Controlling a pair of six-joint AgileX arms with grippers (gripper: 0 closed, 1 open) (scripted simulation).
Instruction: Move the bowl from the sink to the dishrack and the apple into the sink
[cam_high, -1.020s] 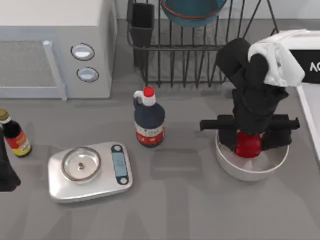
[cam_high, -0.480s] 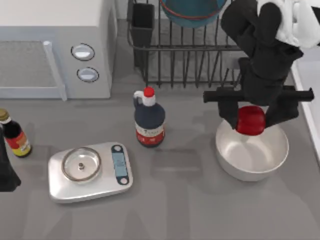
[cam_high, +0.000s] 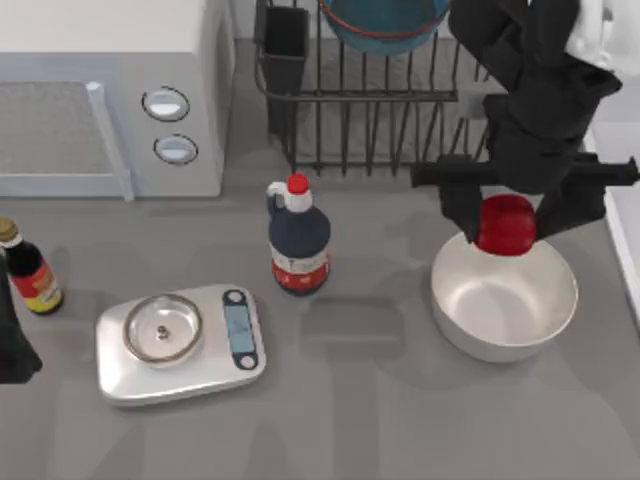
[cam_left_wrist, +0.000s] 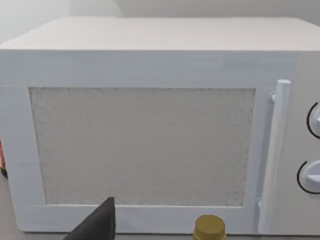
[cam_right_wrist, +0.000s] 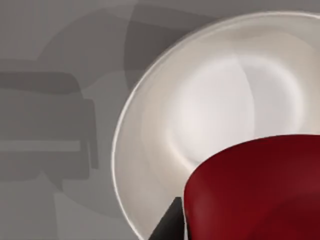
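My right gripper (cam_high: 507, 222) is shut on the red apple (cam_high: 506, 224), holding it in the air above the far rim of the plain white bowl (cam_high: 505, 300). In the right wrist view the apple (cam_right_wrist: 255, 190) hangs large over the white bowl (cam_right_wrist: 210, 100). The teal-blue bowl (cam_high: 385, 22) with its red band rests in the black wire dishrack (cam_high: 400, 90) at the back. A strip of the pale sink (cam_high: 625, 215) runs along the right edge, close to my right arm. My left arm (cam_high: 12, 345) is parked at the left edge.
A white microwave (cam_high: 110, 95) fills the back left; the left wrist view faces its door (cam_left_wrist: 145, 145). A dark sauce bottle with a red cap (cam_high: 298, 238) stands mid-table. A silver kitchen scale (cam_high: 180, 342) lies front left, and a small brown bottle (cam_high: 28, 270) stands far left.
My right gripper has lifted the apple out of the white bowl and carried it up and toward the back right. The left arm has not moved.
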